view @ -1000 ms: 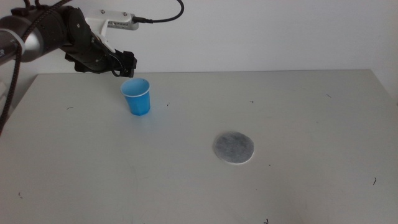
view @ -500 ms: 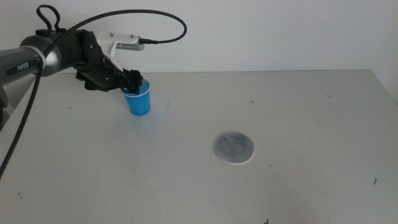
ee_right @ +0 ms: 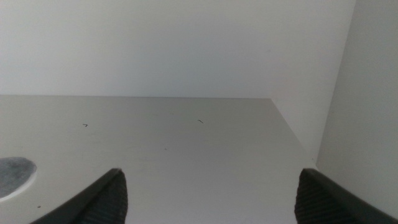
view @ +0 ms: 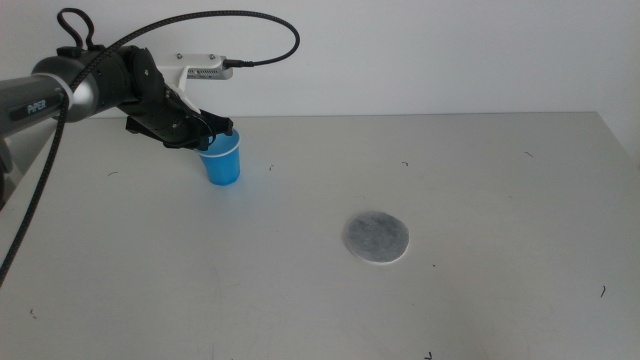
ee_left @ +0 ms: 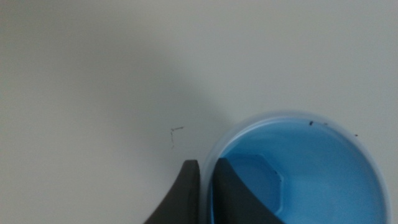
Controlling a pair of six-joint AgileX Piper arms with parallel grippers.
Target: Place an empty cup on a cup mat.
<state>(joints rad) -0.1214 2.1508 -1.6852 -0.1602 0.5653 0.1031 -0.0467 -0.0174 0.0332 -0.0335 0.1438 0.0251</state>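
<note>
1. The left gripper (view: 212, 135) sits at the far left of the table (view: 300, 290), at the rim of the cup (view: 224, 160). In its wrist view one jaw is inside the cup (ee_left: 298, 174) and the other outside, pinched together on the wall. I judge this rim pinch suits a thin, tapered cup that a side squeeze would crush.
2. The cup stands upright on the table, empty and blue inside. It is well apart from the mat, so the carry is not yet done.
3. The mat (view: 376, 238) lies flat near the table's middle, to the right of the cup and nearer the camera, with nothing on it. Being only slightly wider than the cup, it probably calls for a careful, centred set-down.
4. The right gripper (ee_right: 208, 193) is out of the middle view. Its wrist view shows its jaws spread wide and holding nothing, with the mat (ee_right: 15, 176) cut off at the picture's edge.
5. Hard to tell: the left jaws hide part of the rim, so I cannot see whether the wall is dented. The jaw tips are visible in the left wrist view.
</note>
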